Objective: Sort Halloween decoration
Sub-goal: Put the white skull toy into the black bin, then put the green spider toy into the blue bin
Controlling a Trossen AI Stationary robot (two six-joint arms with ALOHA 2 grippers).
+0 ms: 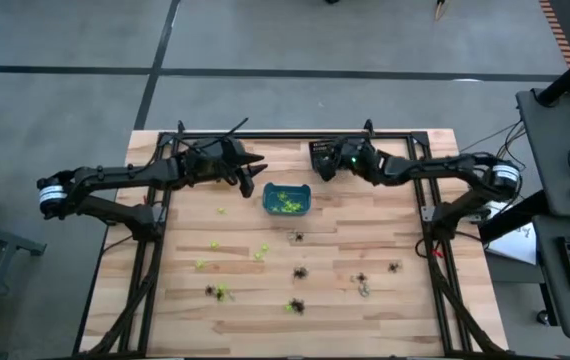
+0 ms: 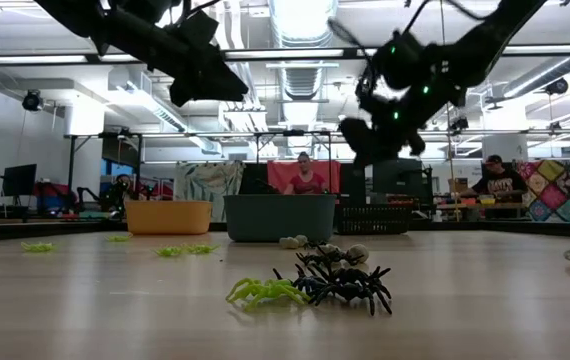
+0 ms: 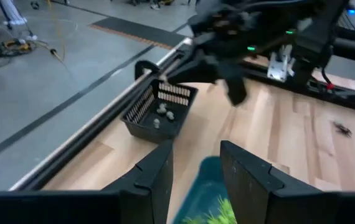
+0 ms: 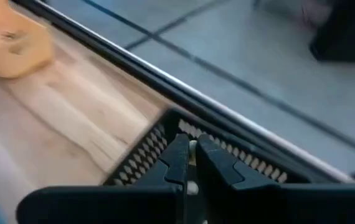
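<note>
Small spider trinkets lie scattered on the near half of the wooden table: lime green ones (image 1: pixel 220 292) and black ones (image 1: pixel 300 272). A teal bin (image 1: pixel 286 199) holds green trinkets. A black slatted bin (image 3: pixel 159 112) at the far edge holds pale ones. My left gripper (image 3: pixel 196 152) hangs open above the teal bin's far side with nothing between its fingers. My right gripper (image 4: pixel 192 146) hovers over the black bin (image 4: pixel 146 155), shut on a tiny pale trinket. My right gripper pinches a small pale trinket (image 4: pixel 192 148) between its two fingertips; only a sliver of it shows in the gap. The fingers slant down toward the table's far edge. The trinket is lifted clear, above the black bin.
An orange bin (image 2: pixel 168 216) stands at the far left, beside the teal bin (image 2: pixel 278 217). A green (image 2: pixel 265 292) and black (image 2: pixel 345 282) clump of trinkets lies near the front edge. The two arms hang close together over the far middle. People sit in the room beyond.
</note>
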